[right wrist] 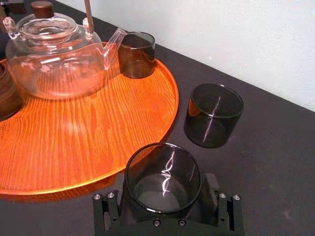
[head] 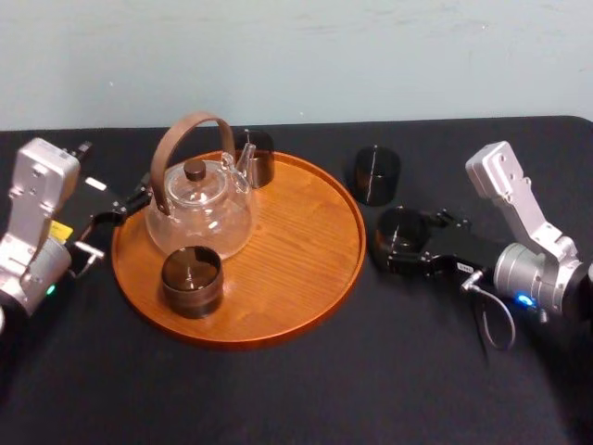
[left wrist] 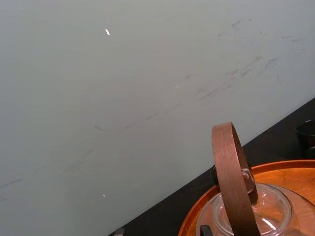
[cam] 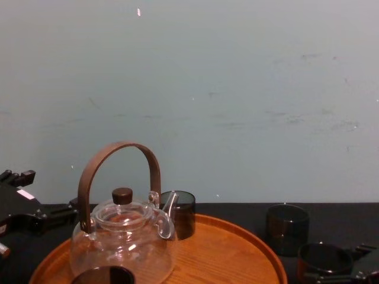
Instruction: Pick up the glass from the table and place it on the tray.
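Glass [right wrist: 162, 178] between right gripper's open fingers, 3 o'clock of tray [head: 301, 236]; on tray: teapot [head: 199, 211], two glasses [head: 192, 281]. Left gripper [head: 122, 209] at 9, grip unclear.

Clear teapot [head: 199, 218] with curved brown handle, pale wall [head: 389, 56] behind
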Tool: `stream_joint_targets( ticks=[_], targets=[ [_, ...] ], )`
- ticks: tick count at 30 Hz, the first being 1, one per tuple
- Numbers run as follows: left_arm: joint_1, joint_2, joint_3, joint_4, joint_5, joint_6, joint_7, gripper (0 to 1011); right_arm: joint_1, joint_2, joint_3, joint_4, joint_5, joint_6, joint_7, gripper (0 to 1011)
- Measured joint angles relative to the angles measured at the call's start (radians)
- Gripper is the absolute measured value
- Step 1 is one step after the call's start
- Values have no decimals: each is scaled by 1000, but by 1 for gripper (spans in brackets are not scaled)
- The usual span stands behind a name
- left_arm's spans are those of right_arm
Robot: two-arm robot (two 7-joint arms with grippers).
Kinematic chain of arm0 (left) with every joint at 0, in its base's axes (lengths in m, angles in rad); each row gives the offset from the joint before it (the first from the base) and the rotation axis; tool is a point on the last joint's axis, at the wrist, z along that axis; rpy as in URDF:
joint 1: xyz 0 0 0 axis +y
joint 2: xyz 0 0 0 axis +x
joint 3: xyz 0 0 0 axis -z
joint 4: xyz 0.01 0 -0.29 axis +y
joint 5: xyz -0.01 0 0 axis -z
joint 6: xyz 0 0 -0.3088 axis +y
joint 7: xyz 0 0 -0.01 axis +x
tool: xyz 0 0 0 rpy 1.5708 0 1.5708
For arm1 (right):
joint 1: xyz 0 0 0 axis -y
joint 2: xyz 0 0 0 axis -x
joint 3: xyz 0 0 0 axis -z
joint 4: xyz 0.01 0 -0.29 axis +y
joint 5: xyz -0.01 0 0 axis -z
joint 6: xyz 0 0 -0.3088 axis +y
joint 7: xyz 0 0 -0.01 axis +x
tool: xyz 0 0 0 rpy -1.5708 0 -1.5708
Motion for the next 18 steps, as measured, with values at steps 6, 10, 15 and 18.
stream_joint_targets(
  ticks=[6,10,15,18],
  targets=[
    [0,0,0,0,0,0,0,1001,19,-12,-6,22,-4,-5,2,1002],
    [0,0,0,0,0,0,0,1001,26,-16,-10,29,-5,-6,4,1002],
    [0,0,0,0,0,0,0,1001,28,-16,-17,30,-10,-12,9,1002],
    [0,0,0,0,0,0,0,1001,28,-15,-18,29,-12,-14,9,1002]
  ],
)
